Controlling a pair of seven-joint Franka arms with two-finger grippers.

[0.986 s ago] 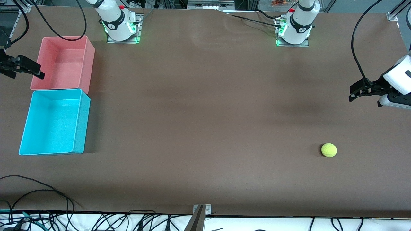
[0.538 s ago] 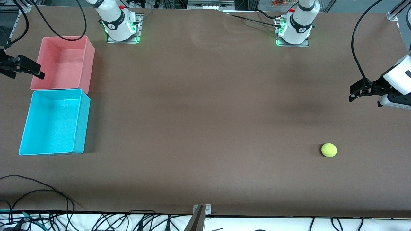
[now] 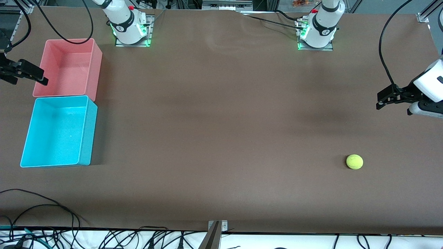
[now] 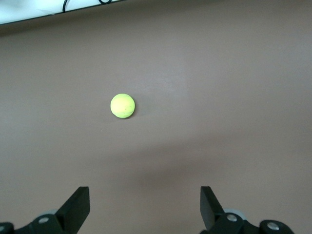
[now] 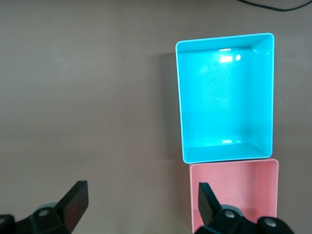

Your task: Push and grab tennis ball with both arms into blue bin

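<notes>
The yellow-green tennis ball [image 3: 354, 162] lies on the brown table toward the left arm's end; it also shows in the left wrist view [image 4: 122, 106]. The empty blue bin [image 3: 83, 138] stands at the right arm's end and shows in the right wrist view [image 5: 224, 151]. My left gripper [image 3: 381, 101] is open and empty, up in the air over the table's edge at its own end [image 4: 145, 207]. My right gripper [image 3: 38, 77] is open and empty, up beside the pink tub's outer edge [image 5: 141, 204].
A like-sized pink tub [image 3: 93, 69] stands against the blue bin, farther from the front camera [image 5: 234, 168]. Black cables [image 3: 41, 204] lie along the table's near edge. The arms' bases [image 3: 129, 29] stand at the back edge.
</notes>
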